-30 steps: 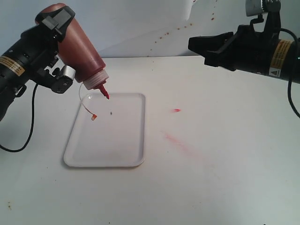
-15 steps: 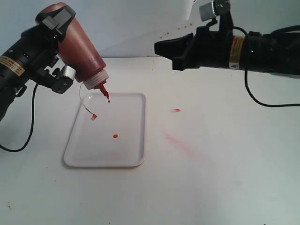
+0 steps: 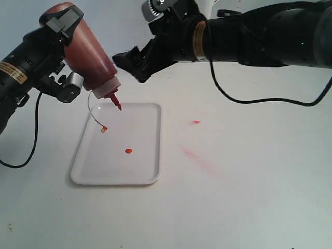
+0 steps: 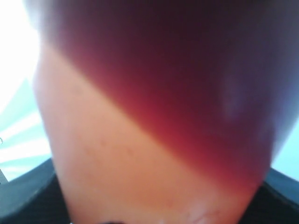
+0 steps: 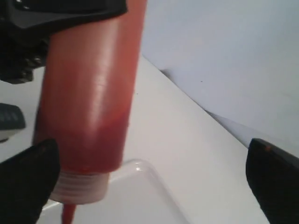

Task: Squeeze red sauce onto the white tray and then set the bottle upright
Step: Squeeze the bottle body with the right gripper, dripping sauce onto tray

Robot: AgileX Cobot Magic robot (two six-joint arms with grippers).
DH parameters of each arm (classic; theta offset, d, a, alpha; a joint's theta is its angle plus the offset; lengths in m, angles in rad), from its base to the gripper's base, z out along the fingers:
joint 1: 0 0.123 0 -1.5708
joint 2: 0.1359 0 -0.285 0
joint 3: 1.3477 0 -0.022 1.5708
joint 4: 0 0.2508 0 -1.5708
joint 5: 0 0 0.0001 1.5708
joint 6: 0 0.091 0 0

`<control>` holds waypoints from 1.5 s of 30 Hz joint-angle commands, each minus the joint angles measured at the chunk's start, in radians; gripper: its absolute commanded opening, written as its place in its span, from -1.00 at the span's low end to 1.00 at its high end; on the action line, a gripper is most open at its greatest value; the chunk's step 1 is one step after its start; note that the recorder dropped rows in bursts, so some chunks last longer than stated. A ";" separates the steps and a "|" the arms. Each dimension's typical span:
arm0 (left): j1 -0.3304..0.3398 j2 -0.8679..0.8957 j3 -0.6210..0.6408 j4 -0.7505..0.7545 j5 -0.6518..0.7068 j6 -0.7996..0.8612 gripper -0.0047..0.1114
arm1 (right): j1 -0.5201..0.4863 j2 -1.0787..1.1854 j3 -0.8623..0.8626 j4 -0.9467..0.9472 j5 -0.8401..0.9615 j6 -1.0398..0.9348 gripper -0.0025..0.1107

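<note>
Note one small round blob of red sauce (image 3: 128,151) on the white tray (image 3: 104,168): count dispensing as started. Find the bottle (image 3: 96,65) above one short end of the tray, tilted nozzle-down, pinched by the left gripper (image 3: 65,54). Find the right gripper (image 3: 128,67) spread wide just beside it, empty. Treat standing upright as not yet done.

White table (image 3: 249,207) fills the lower frame, evenly lit, only soft shadows. Pale blue-grey wall (image 3: 124,21) runs across the top. Right of centre, a faint pinkish smear (image 3: 199,158) marks the tabletop.
</note>
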 commanded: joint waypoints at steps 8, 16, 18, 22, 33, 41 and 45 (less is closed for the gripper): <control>-0.006 -0.007 -0.004 -0.011 -0.060 -0.013 -0.92 | 0.030 0.099 -0.062 0.157 -0.072 0.050 0.90; -0.006 -0.007 -0.004 -0.011 -0.068 -0.013 -0.92 | 0.032 0.195 -0.178 0.017 -0.134 0.192 0.90; -0.006 -0.007 -0.004 -0.011 -0.068 -0.013 -0.92 | 0.032 0.218 -0.209 -0.044 -0.191 0.245 0.90; -0.006 -0.007 -0.004 -0.011 -0.068 -0.013 -0.92 | 0.037 0.264 -0.283 -0.128 -0.199 0.381 0.86; -0.006 -0.007 -0.004 -0.005 -0.083 -0.013 -0.92 | 0.043 0.298 -0.345 -0.243 -0.262 0.465 0.48; -0.006 -0.007 -0.004 -0.005 -0.083 -0.013 -0.92 | 0.043 0.298 -0.345 -0.248 -0.261 0.456 -0.61; -0.006 -0.007 -0.004 -0.005 -0.083 -0.013 -0.92 | 0.043 0.298 -0.345 -0.258 -0.261 0.448 -0.96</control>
